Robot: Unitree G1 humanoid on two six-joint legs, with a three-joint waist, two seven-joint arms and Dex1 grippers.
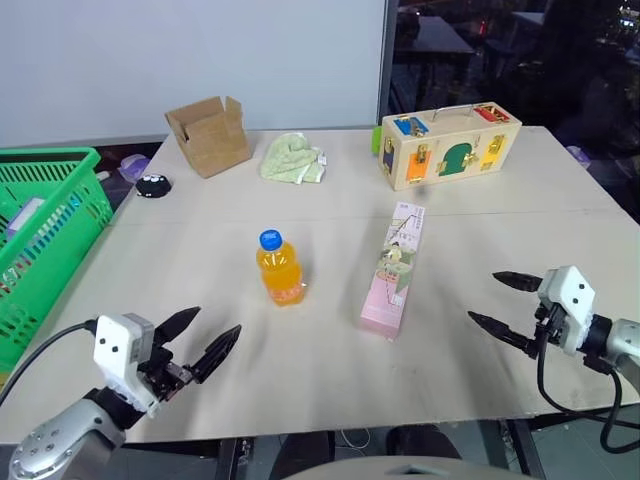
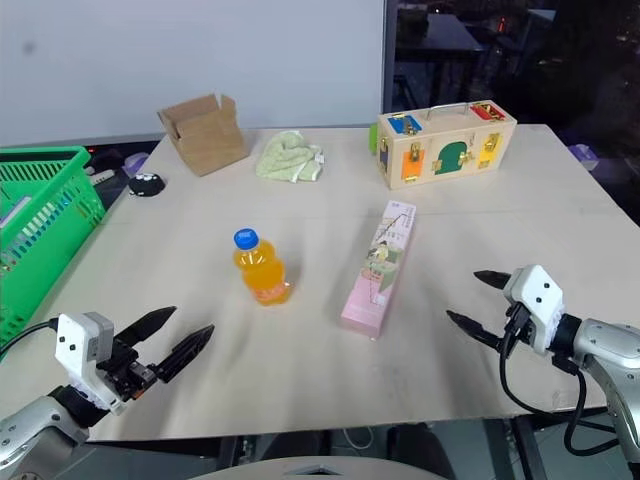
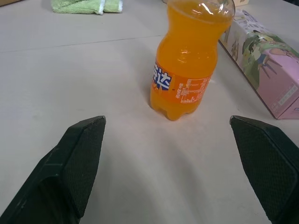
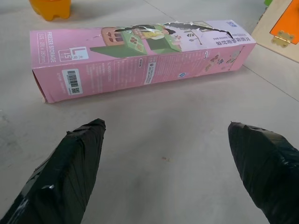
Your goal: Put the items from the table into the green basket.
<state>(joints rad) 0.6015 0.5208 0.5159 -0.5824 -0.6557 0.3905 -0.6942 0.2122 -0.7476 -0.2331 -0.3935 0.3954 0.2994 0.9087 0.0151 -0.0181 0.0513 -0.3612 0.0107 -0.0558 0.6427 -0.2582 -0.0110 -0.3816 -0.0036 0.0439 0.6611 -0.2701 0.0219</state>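
Left tool (image 1: 204, 338) up close, fingers spread wide, gripping nothing; the orange bottle (image 1: 279, 268) stands just ahead of it on the table (image 1: 200, 220). Right tool (image 1: 506, 301) gapes too, pink carton (image 1: 394, 267) lying ahead. Green basket (image 1: 45, 235) sits beyond the left tool's outer side.

- Pale beige desk (image 1: 200, 300).
- On it: upright orange bottle (image 1: 279, 268), flat pink carton (image 1: 394, 268), cardboard box (image 1: 209, 134), green cloth (image 1: 292, 158), wooden latch box (image 1: 449, 145).
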